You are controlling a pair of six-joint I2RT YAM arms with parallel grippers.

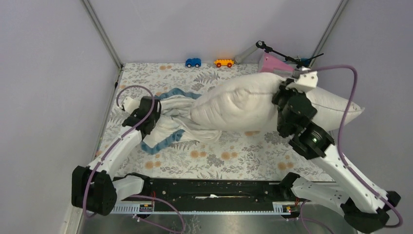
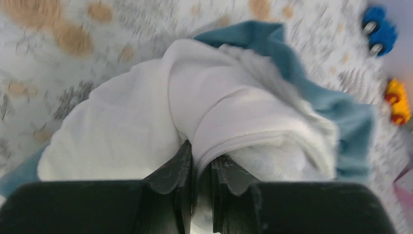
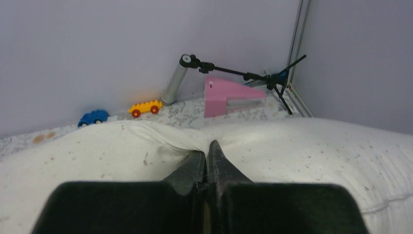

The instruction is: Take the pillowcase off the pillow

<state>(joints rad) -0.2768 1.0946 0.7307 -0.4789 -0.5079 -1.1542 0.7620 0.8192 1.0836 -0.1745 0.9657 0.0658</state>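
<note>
The cream-white pillow [image 1: 243,105] lies across the middle and right of the table, lifted at its right part. The pillowcase [image 1: 173,119] is bunched at the pillow's left end, white side out, with blue edging [image 1: 163,141] trailing on the cloth. My left gripper [image 1: 155,114] is shut on a white zipped fold of the pillowcase [image 2: 234,122]; its jaws pinch that fold, midway point of the gripper [image 2: 201,161]. My right gripper [image 1: 284,95] is shut on a pinch of the pillow's fabric [image 3: 146,151], fingertips together, gripper [image 3: 208,148].
A grey-and-orange floral cloth [image 1: 229,156] covers the table. At the back wall stand a blue toy car [image 1: 193,62], a yellow toy car [image 1: 223,63], a pink wedge [image 1: 272,63] and a black stand with a grey tube [image 1: 265,48]. Walls close in left and right.
</note>
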